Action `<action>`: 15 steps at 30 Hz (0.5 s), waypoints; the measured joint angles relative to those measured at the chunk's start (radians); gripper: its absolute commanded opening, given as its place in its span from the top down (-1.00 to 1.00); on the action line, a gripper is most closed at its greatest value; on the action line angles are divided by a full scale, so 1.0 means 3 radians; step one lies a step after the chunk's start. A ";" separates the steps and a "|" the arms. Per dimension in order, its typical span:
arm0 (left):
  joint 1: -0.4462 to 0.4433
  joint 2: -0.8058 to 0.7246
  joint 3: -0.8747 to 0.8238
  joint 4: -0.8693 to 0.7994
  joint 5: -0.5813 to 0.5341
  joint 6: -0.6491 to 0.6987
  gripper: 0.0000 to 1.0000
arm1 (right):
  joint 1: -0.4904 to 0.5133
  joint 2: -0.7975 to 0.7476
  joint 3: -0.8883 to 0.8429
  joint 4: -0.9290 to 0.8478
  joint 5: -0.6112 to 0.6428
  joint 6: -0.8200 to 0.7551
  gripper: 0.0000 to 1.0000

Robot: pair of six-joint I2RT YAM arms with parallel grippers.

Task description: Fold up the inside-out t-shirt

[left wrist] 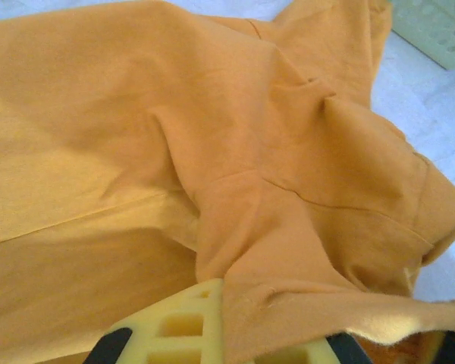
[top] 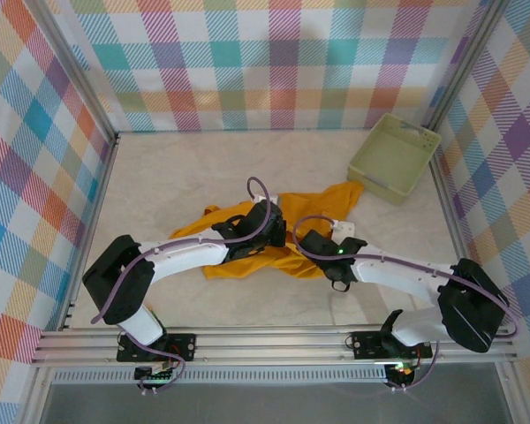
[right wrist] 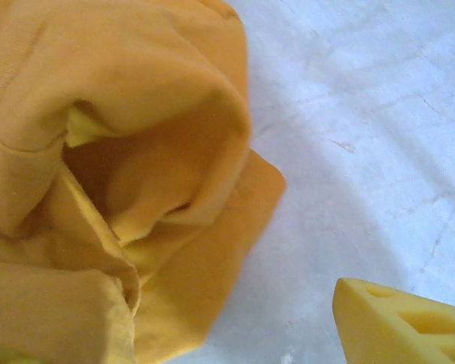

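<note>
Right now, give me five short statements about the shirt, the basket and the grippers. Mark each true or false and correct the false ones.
1. The t-shirt lies spread out flat. False: it is crumpled in a heap on the table.
2. The basket holds nothing. True.
3. The left gripper pinches shirt cloth. True, going by the left wrist view.
4. The right gripper is clamped on the basket. False: it sits at the shirt's right edge, well apart from the basket.
5. The t-shirt is inside the basket. False: it lies on the table, outside the basket.
</note>
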 measured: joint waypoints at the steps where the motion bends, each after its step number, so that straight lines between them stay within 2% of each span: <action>1: 0.0000 0.0000 0.0015 -0.0047 -0.0027 0.0000 1.00 | 0.0005 -0.0045 -0.0011 -0.0033 -0.0022 0.0052 -0.24; 4: -0.0013 0.0010 0.0093 -0.0155 -0.0078 0.0008 1.00 | 0.0008 -0.0296 -0.0103 0.0058 -0.0172 0.0005 0.10; 9: 0.0004 0.0292 0.0351 -0.0181 -0.0108 0.0043 1.00 | 0.0006 -0.0955 -0.0445 0.0577 -0.0749 -0.0425 0.58; 12: 0.0033 0.0476 0.0383 -0.0203 -0.0098 0.0050 1.00 | 0.0006 -0.1143 -0.0542 0.0745 -0.0992 -0.0636 0.75; 15: 0.0051 0.0540 0.0380 -0.0271 -0.0100 0.0050 0.98 | 0.0006 -0.1219 -0.0614 0.0907 -0.1169 -0.0806 0.75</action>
